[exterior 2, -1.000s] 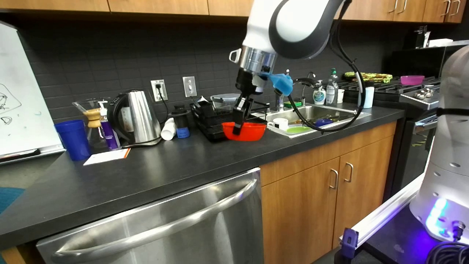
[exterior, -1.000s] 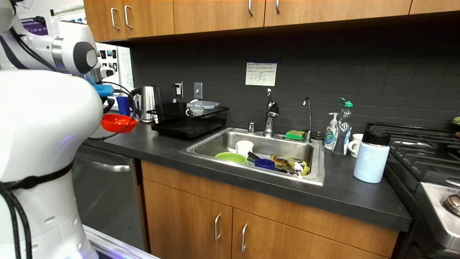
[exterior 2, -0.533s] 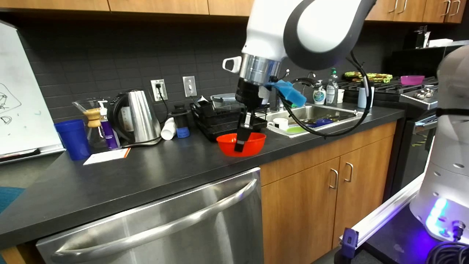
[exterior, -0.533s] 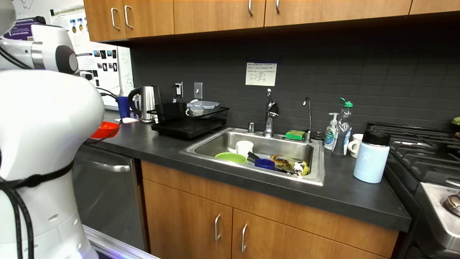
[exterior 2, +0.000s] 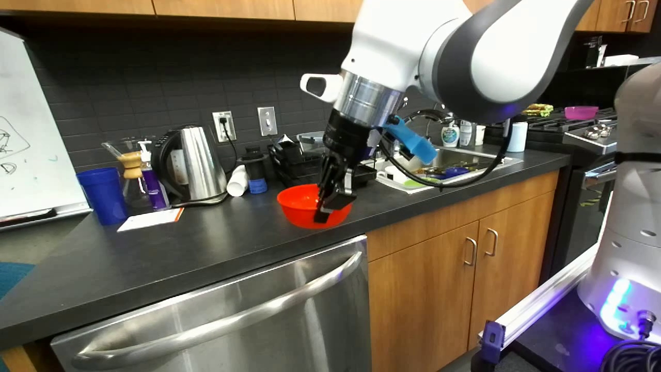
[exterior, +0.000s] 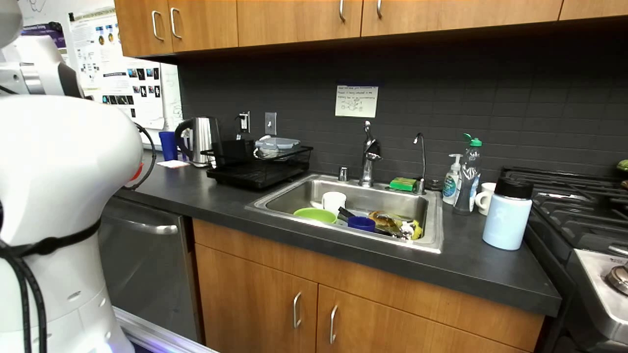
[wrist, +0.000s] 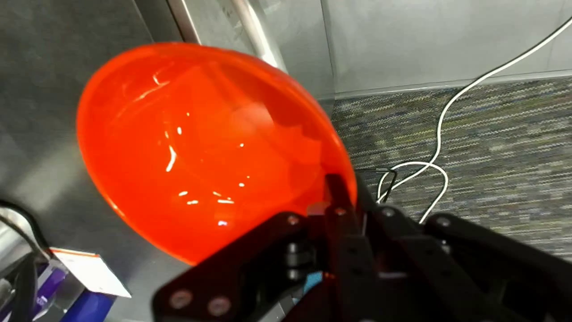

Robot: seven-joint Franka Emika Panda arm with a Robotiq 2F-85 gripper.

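Two exterior views face the dark backsplash [exterior: 441, 108]; wrist view is a close-up.
In an exterior view, cam above counter height, tilted slightly down: sink [exterior: 435, 215] mid-frame, robot arm [exterior: 64, 162] close at left edge, stove [exterior: 584, 211] right. In an exterior view, dishwasher [exterior 2: 222, 310] large in near foreground, kettle [exterior 2: 201, 165] left of centre, robot base [exterior 2: 630, 222] at right edge, sink farther off. Sink, dish rack [exterior: 240, 179], kettle and stove show in both exterior views. Wrist view looks down past the gripper [wrist: 349, 188] into the red bowl [wrist: 201, 147], very near, floor [wrist: 514, 143] to the right.

Sliver of red bowl [exterior: 138, 171] behind robot arm [exterior: 68, 157], white cup [exterior: 333, 202] in steel sink [exterior: 434, 218]
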